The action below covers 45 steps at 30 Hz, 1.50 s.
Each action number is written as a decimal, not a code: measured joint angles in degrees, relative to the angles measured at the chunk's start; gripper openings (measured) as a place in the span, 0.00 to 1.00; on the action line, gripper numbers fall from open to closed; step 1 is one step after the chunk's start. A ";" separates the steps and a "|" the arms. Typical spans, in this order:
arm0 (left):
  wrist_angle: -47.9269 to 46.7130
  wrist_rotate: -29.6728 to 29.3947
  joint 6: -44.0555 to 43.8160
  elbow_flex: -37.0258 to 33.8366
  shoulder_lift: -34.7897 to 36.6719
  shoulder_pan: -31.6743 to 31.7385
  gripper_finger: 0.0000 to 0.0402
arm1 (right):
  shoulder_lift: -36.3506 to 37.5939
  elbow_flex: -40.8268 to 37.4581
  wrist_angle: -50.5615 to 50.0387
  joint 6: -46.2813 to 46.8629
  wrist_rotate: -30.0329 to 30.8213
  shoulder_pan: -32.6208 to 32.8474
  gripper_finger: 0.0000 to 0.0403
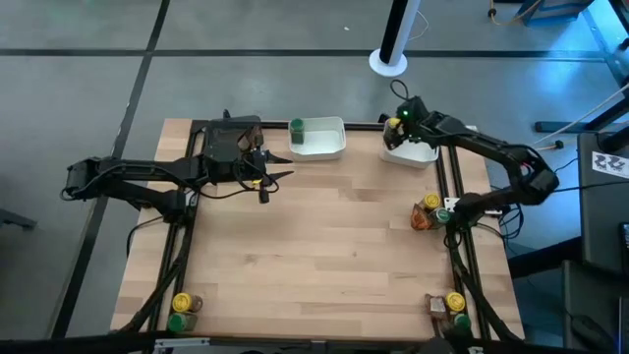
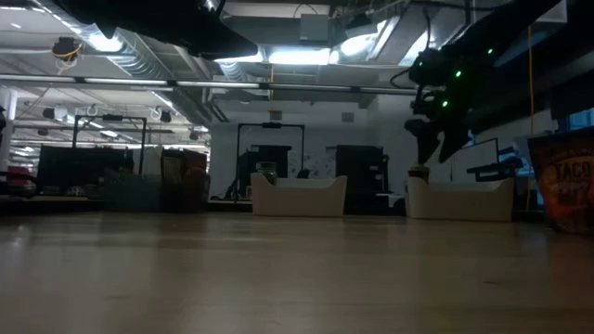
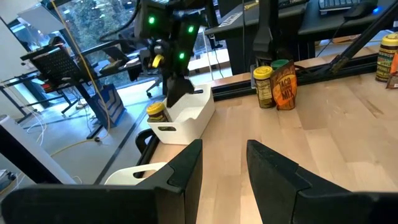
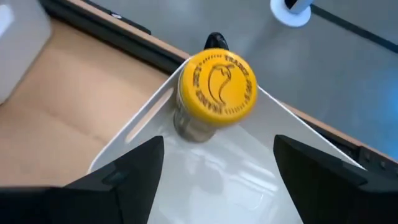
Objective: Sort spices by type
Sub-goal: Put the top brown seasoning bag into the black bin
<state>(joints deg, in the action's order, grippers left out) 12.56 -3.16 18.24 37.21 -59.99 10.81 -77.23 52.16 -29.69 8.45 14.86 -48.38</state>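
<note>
Directly beneath the wide-open, empty right end effector, a yellow-lidded spice jar stands in the corner of a white tray at the surface's far edge, so withdrawing crookedly risks a finger toppling it.

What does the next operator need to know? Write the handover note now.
Right gripper: fingers open above the right bin, a yellow-lidded jar standing in its corner.
Left gripper: empty, fingers slightly apart, near the left bin.
Done: a green-lidded jar in the left bin, the yellow one in the right.
Left: jars at the right edge and both near corners.
</note>
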 joint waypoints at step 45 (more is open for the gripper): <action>0.55 0.00 -0.21 -0.01 -0.01 -0.01 0.28 | 18.51 10.16 -44.76 26.95 -18.54 35.94 0.75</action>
<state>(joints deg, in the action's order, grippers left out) 13.10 -3.16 18.03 37.20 -60.00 10.80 -58.72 62.33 -74.45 35.39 -3.68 -12.44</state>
